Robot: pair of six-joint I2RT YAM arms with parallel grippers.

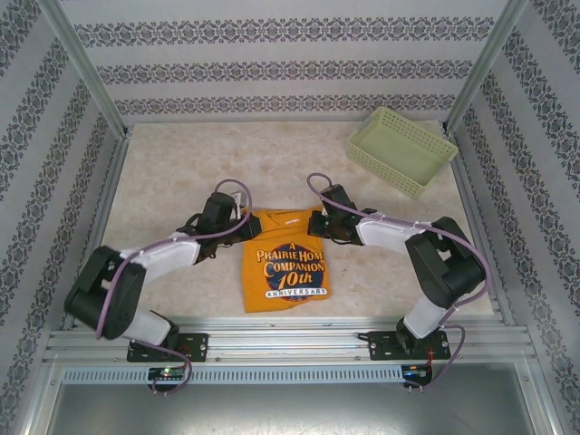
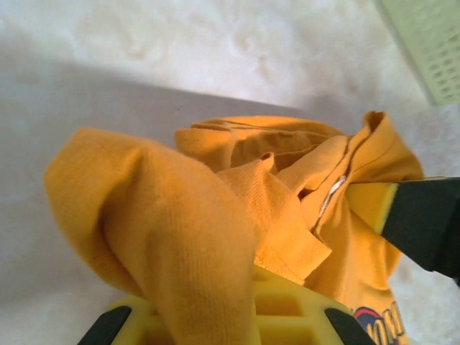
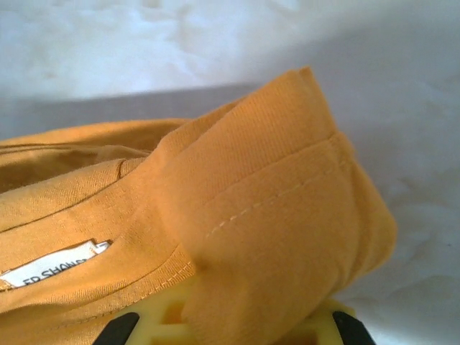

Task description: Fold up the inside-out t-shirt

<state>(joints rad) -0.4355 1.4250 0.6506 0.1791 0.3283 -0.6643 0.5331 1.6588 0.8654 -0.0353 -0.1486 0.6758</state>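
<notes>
From above, the t-shirt (image 1: 285, 263) lies on the pale desk (image 1: 163, 172) between the two arms, folded to a narrow oblong with its dark print (image 1: 292, 268) facing up. Its long axis runs from the near edge toward the far wall, and the neck end points away from the arm bases. The left gripper (image 1: 242, 227) sits at the far left corner of the shirt and the right gripper (image 1: 316, 227) at the far right corner. A green basket (image 1: 401, 149) stands well apart in the far right corner of the desk. The left wrist camera adds what the overhead view cannot show. Bunched orange cloth is lifted over the yellow fingers (image 2: 287, 309), which are closed together on it (the tips themselves are buried under cloth). The other arm's yellow-and-black finger presses into the collar at the right, and a corner of the basket shows at the top. The right wrist camera shows a hemmed fold with its stitching draped over that arm's own closed fingers (image 3: 169, 316), and a white label (image 3: 54, 266) inside the neck.
</notes>
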